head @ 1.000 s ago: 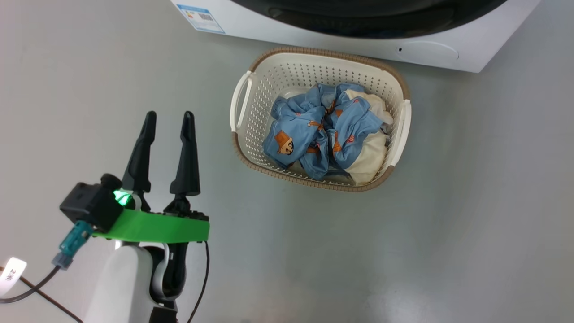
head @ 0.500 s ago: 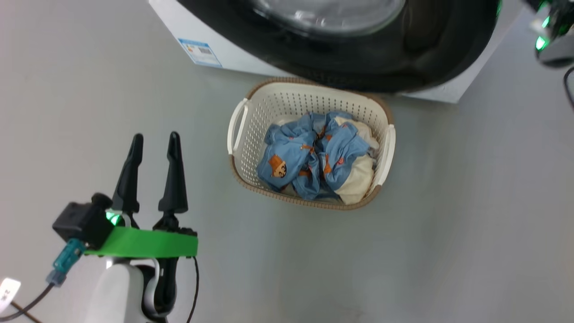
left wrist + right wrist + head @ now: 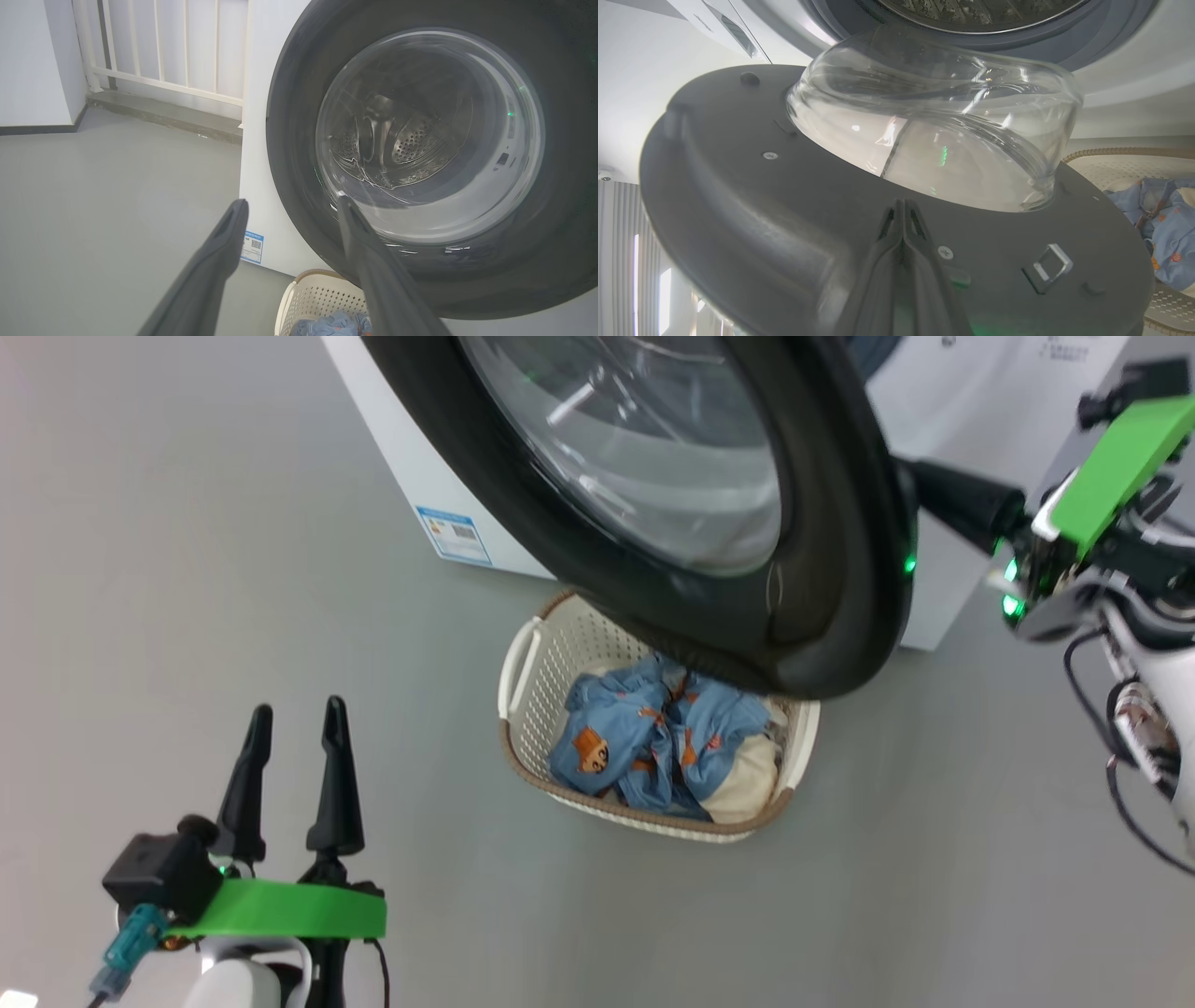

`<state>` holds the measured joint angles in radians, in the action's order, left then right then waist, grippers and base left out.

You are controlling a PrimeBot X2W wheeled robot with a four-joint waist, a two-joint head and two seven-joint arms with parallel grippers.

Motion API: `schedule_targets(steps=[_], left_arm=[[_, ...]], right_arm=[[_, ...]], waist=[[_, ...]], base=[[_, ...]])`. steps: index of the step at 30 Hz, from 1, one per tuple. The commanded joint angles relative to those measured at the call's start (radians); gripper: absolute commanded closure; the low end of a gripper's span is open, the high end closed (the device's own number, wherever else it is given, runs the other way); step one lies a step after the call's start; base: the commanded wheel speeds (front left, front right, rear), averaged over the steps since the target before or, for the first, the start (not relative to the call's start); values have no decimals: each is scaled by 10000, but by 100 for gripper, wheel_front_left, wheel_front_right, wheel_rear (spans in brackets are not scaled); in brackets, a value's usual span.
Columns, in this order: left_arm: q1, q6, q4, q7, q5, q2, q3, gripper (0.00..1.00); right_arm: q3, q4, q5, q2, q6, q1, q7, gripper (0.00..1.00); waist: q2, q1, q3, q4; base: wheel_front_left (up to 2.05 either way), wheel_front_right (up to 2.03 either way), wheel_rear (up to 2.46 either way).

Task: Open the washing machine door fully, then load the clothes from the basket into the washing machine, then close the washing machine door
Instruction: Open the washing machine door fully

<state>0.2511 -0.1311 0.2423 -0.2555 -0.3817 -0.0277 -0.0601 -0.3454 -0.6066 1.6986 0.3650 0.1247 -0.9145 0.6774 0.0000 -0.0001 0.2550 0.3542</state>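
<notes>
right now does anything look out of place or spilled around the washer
Nothing spilled or damaged: the clothes lie bundled inside the basket. One thing stands out: the basket sits right under the part-open washing machine door, whose black rim overlaps its far end in the head view.

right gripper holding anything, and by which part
Nothing gripped: the right gripper has its fingers shut together, tips against the inner rim of the washing machine door.
</notes>
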Motion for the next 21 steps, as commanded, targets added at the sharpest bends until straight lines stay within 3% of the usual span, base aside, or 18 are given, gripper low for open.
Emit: schedule_targets(steps=[1, 12, 21], left_arm=[[-67, 13, -149, -63, 123, -225, 368, 0], [-504, 7, -43, -63, 224, -225, 494, 0], [-771, 6, 27, -63, 291, -351, 674, 0]], right_arm=[[-20, 391, 127, -191, 60, 226, 111, 100], [373, 1336, 574, -250, 60, 1970, 380, 100], [436, 2351, 768, -684, 60, 3207, 626, 100]], waist=[[0, 1, -432, 272], [0, 1, -1205, 1242], [0, 1, -1580, 1892]], base=[[0, 0, 0], [0, 0, 0], [0, 0, 0]])
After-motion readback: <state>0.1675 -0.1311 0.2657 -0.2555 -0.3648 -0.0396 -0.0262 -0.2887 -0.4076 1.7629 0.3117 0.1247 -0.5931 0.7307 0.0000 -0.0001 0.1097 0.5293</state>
